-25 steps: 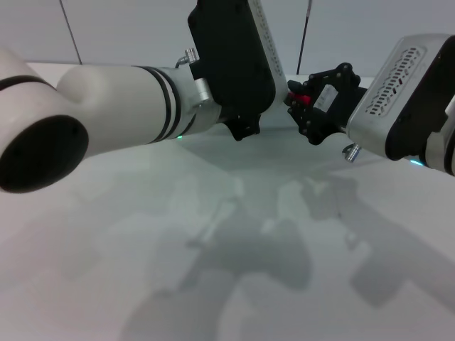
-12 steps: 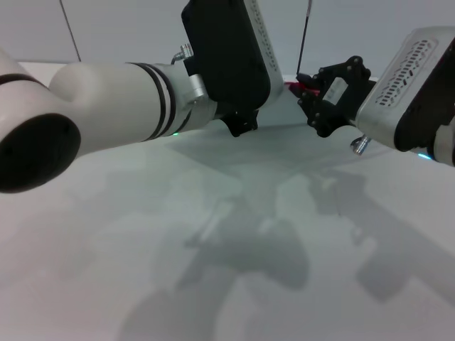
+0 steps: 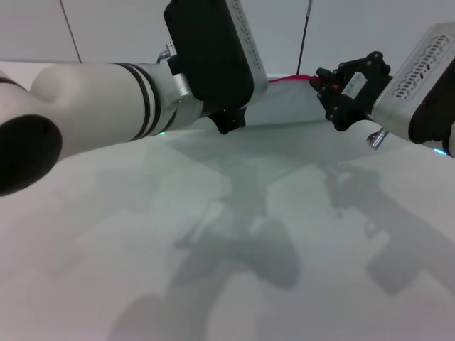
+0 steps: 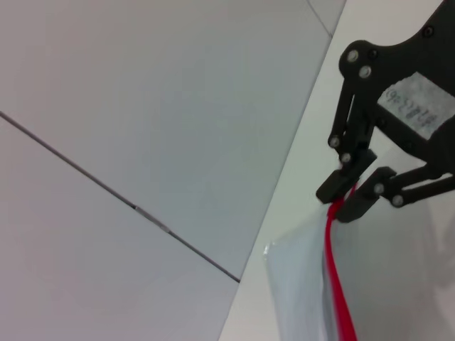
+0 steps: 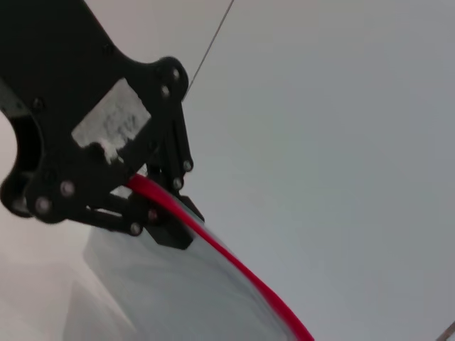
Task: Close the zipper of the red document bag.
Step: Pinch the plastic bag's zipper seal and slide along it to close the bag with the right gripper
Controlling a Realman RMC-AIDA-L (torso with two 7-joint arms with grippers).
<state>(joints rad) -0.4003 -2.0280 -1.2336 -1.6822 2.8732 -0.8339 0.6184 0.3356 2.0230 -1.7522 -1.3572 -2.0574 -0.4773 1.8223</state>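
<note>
Even bright light; soft arm shadows on table (image 3: 106,234); close-ups slightly blurred.

Table (image 3: 234,270) surface lay open across the lower frame. In the upper centre the red document bag (image 3: 288,99) hung stretched between left gripper (image 3: 227,122) and right gripper (image 3: 328,89), blocking passage there.

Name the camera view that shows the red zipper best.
Right wrist view: the zipper runs long and clear from the left gripper. Left wrist view shows a shorter stretch below the right gripper; head view, only a thin sliver.
</note>
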